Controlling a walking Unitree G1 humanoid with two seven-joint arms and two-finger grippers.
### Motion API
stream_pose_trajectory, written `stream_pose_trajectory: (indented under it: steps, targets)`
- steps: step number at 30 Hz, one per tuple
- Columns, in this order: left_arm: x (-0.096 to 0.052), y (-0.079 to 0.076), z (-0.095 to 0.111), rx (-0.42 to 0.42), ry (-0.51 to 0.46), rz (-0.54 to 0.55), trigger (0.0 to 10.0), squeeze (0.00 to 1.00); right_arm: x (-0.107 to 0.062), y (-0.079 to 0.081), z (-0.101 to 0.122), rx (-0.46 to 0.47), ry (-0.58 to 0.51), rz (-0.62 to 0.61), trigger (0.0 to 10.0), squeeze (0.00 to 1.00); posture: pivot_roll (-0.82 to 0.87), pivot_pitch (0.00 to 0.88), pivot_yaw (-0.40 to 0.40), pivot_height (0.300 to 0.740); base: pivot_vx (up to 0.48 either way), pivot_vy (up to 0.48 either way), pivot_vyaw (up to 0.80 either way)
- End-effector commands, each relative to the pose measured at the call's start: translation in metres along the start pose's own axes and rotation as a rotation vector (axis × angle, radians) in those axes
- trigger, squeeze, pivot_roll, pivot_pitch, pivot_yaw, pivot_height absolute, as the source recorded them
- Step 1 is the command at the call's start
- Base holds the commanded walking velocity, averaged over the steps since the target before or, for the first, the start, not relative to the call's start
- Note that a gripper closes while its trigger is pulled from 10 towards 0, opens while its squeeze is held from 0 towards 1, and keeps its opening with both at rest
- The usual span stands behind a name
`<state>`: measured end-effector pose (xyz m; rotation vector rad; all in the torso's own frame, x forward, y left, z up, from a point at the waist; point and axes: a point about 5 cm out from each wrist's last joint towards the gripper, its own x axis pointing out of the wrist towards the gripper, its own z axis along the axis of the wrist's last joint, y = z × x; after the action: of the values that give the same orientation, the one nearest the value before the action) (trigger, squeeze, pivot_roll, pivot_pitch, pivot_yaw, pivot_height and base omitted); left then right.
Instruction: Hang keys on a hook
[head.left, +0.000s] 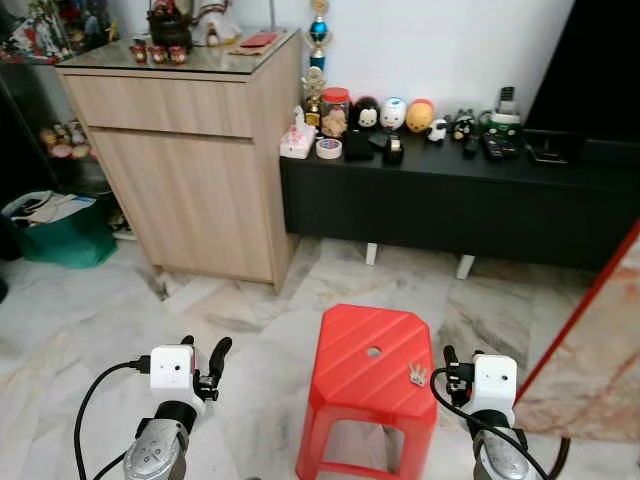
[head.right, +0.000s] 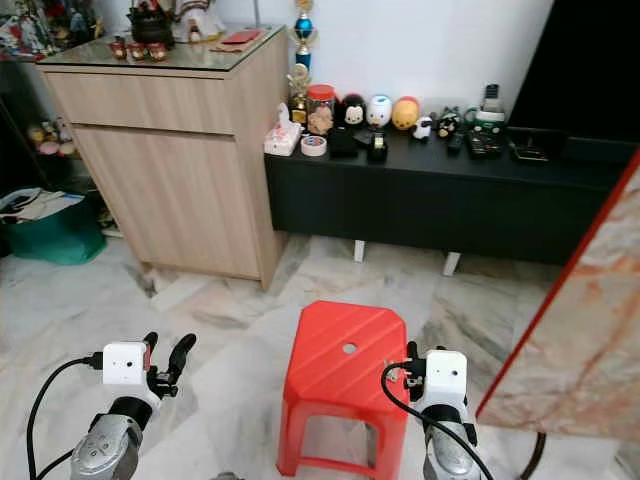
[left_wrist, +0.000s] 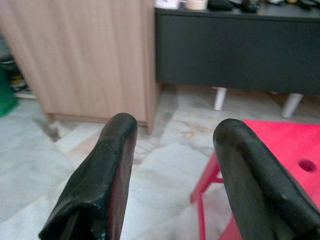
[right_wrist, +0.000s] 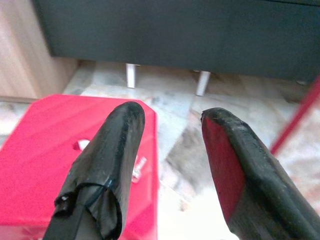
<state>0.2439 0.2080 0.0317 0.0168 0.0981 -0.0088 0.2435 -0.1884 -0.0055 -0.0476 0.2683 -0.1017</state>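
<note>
Two grippers: both hover well above the marble floor (head.left: 90, 320), one on each side of the red stool (head.left: 368, 350); neither holds anything.
Left gripper (head.left: 203, 358): fingers (left_wrist: 107, 165) spread apart with bare floor between them, well to the left of the stool.
Right gripper (head.left: 452, 368): fingers (right_wrist: 117, 150) parted, just beside the stool's right edge and pointing past its corner.
Keys (head.left: 417, 375): a small pale bunch lying flat on the stool's surface, near its right edge, close to the right gripper and partly hidden behind one finger in the right wrist view.
Hook: I cannot find one anywhere; it probably lies outside what the head camera faces.
Risk, pickup: the keys are small, flat and near the edge, so a finger closing askew would likely push them off onto the floor.
Risk, stool: it looks light, and a low arm could nudge or tip it.
Risk, search: turning to look for the hook could swing a dangling bunch loose if only one key is pinched.
Green bag (head.left: 60, 225): stands on the floor left of the wooden cabinet (head.left: 185, 150), holding what looks like papers or cloth; I cannot tell more.
Jar (head.left: 335, 110): red-lidded, on the black bench (head.left: 450, 200), seemingly filled with small snacks, beside a tape roll (head.left: 328, 148) and a row of toy figures (head.left: 395, 112).
</note>
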Motion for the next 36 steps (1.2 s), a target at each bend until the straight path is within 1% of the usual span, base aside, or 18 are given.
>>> stream_pose_trajectory:
  steps: [1,2,9,19,22,36]
  targets:
    - [0.0018,-0.0002,-0.0011,-0.001,0.010,-0.002,10.0,0.00,0.0007,0.0008,-0.0003,0.000,0.005,0.007,10.0,0.00,0.01,0.000,-0.002,0.637,0.000,0.000,0.00]
    - [0.0022,-0.0003,-0.0011,-0.002,0.011,-0.002,10.0,0.00,0.0002,0.0014,0.0018,0.004,-0.018,0.013,10.0,0.00,0.01,0.000,-0.002,0.628,0.000,0.000,0.00]
    - [0.0037,-0.0014,-0.0008,-0.012,0.016,-0.001,10.0,0.00,0.0003,0.0007,-0.0012,0.006,-0.006,0.016,10.0,0.00,0.01,0.000,-0.001,0.628,0.000,0.000,0.00]
    - [0.0055,-0.0032,-0.0009,-0.018,0.020,-0.004,10.0,0.00,0.0010,0.0012,-0.0018,0.012,-0.007,0.023,10.0,0.00,0.01,0.000,0.000,0.628,0.000,0.462,0.00]
    - [0.0064,-0.0044,0.0005,0.004,0.012,-0.017,10.0,0.00,0.0011,0.0016,-0.0019,0.011,-0.007,0.024,10.0,0.00,0.01,0.000,0.000,0.628,0.000,0.000,0.00]
    - [0.0093,-0.0081,0.0037,-0.005,0.002,-0.037,10.0,0.00,0.0017,0.0026,-0.0023,0.018,-0.007,0.027,10.0,0.00,0.01,0.000,0.001,0.628,0.000,0.000,0.00]
